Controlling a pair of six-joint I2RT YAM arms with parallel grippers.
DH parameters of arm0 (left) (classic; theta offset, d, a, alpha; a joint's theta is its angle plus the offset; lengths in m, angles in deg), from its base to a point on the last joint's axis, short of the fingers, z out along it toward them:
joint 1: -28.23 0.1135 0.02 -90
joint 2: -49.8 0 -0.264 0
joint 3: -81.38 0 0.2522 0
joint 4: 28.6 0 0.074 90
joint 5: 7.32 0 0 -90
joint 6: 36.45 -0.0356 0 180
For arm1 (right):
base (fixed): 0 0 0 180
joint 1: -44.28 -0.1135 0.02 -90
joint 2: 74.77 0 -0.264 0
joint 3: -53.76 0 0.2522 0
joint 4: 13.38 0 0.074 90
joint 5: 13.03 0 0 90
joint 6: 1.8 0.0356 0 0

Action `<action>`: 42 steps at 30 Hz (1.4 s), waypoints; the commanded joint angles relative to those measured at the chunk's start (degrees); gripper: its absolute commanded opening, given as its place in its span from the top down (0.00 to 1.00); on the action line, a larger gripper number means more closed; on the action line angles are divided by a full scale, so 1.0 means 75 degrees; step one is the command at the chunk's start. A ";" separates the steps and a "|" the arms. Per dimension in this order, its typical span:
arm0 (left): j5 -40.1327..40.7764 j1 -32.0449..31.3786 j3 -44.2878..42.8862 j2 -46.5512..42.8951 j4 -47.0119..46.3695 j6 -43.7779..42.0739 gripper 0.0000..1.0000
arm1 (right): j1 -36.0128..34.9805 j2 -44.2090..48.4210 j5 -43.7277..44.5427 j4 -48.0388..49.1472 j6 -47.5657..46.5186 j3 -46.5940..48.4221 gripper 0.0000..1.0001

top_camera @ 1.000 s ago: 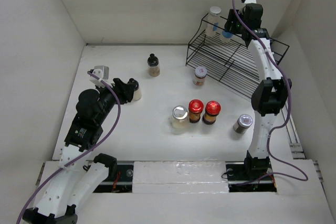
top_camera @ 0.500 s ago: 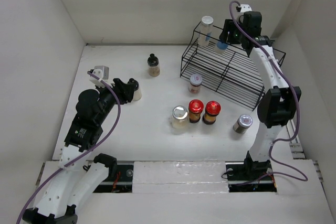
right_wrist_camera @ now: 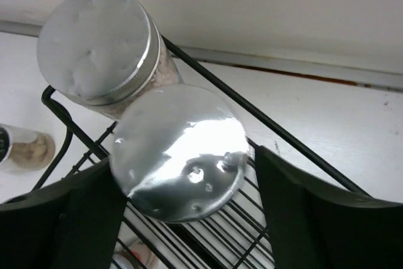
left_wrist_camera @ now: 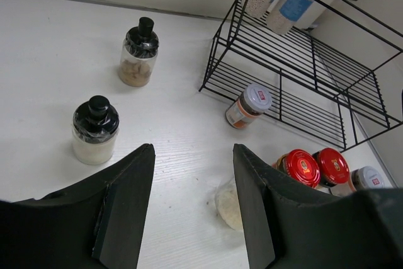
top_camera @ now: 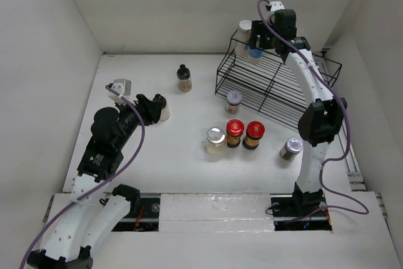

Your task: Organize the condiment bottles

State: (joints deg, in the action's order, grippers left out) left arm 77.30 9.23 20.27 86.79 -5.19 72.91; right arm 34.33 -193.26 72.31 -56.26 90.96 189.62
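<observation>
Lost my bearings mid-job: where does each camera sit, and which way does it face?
Top external: high behind the robot, looking down on the table; left arm, right arm show.
Left wrist: above the table, facing the rack; left gripper open.
Right wrist: over the rack's top tier, right gripper open around the silver-capped bottle.
Shared: the rack, all three.

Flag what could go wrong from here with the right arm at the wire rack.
1. The right end effector is open around a silver-capped blue-labelled bottle right beside the white-capped clear jar at the corner of the black wire rack. A sideways nudge could tip that jar off the top tier.
2. Both lean in the left wrist view, so the bottle may topple on the wires.
3. Sideways force might slide the rack into the small grey-lidded jar at its foot.
</observation>
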 commanded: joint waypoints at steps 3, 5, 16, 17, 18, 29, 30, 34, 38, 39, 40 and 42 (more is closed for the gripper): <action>-0.0102 0.0038 0.0021 0.0001 -0.0326 -0.0014 0.51 | -0.0266 0.0787 0.1137 0.0321 -0.0134 0.0114 0.06; -0.0102 0.0038 0.0021 0.0001 -0.0326 -0.0014 0.51 | -0.0266 0.1162 0.1348 0.0390 -0.0134 0.0114 0.00; 0.0050 0.0038 0.0021 -0.0069 -0.0256 -0.0014 0.50 | -0.1612 0.5590 0.2742 0.2992 0.0931 -0.5822 0.93; 0.0143 0.0038 0.0021 -0.0069 -0.0255 -0.0014 0.50 | -0.2090 0.5848 0.2743 0.2993 0.1025 -0.6280 0.94; 0.0144 0.0038 0.0021 -0.0069 -0.0186 -0.0014 0.50 | -0.2338 0.6233 0.2836 0.2865 0.1153 -0.6980 0.92; 0.0379 0.0038 0.0021 -0.0069 -0.0185 0.0138 0.50 | -0.3934 0.8285 0.3962 -0.0933 0.2712 -0.9119 0.00; 0.0460 0.0038 0.0021 -0.0069 -0.0185 0.0208 0.50 | -0.3934 0.8369 0.3892 -0.0933 0.2713 -0.9190 0.00; 0.0601 0.0038 0.0021 -0.0150 -0.0185 0.0279 0.50 | -0.3689 0.8452 0.3439 -0.1262 0.2762 -0.9331 0.05; 0.0601 0.0038 0.0021 -0.0151 -0.0185 0.0279 0.50 | -0.3664 0.7926 0.2475 -0.1179 0.2573 -0.9331 0.06; 0.0601 0.0038 0.0021 -0.0151 -0.0185 0.0279 0.50 | -0.3665 0.7704 0.2474 -0.1098 0.2503 -0.9331 0.06; 0.0601 0.0038 0.0021 -0.0151 -0.0185 0.0279 0.50 | -0.3758 0.7609 0.2474 -0.1097 0.2502 -0.9331 0.06; 0.0601 0.0038 0.0021 -0.0151 -0.0185 0.0279 0.50 | -0.3758 0.7422 0.2590 -0.0887 0.2502 -0.9331 0.06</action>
State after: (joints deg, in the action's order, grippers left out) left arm 81.30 9.23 20.27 86.29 -5.06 74.48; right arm 6.65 -136.52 93.33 -64.59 110.02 119.86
